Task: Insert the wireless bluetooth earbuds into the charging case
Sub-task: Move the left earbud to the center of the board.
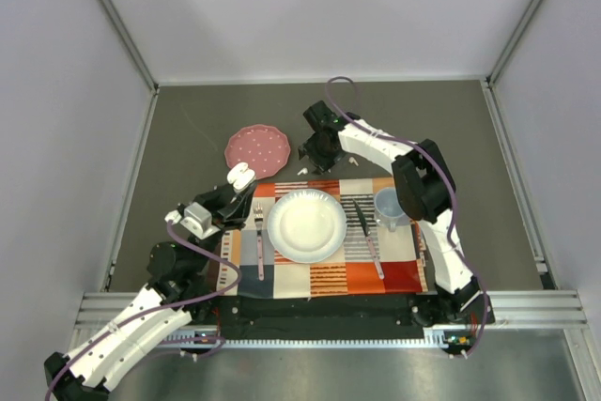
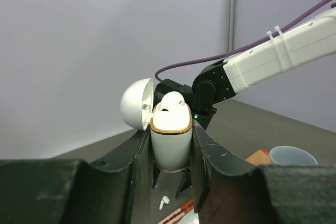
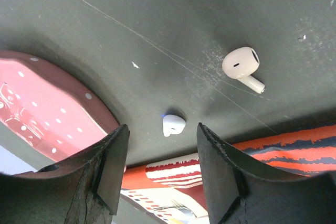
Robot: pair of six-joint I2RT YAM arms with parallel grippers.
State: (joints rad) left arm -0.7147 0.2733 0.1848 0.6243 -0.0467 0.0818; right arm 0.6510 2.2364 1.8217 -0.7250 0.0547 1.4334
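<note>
Left jaws clamp the lid-open charging case (image 2: pixel 170 142) upright near the pink dotted plate (image 1: pixel 258 149), one seated earbud (image 2: pixel 171 100) showing, presumably to receive another; right jaws, parted and empty, hang over a loose earbud (image 3: pixel 172 125) on the bench (image 3: pixel 157 35) beside that plate, a second earbud (image 3: pixel 241 64) farther off.

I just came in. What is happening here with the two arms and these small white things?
The left gripper holds the charging case upright with its lid open, and a seated earbud appears to be in it already. The right gripper hangs open low over the dark table, beside the pink plate. Two more earbuds lie loose there: the nearer earbud roughly between its fingers, the farther earbud off to one side. Neither is grasped yet.
</note>
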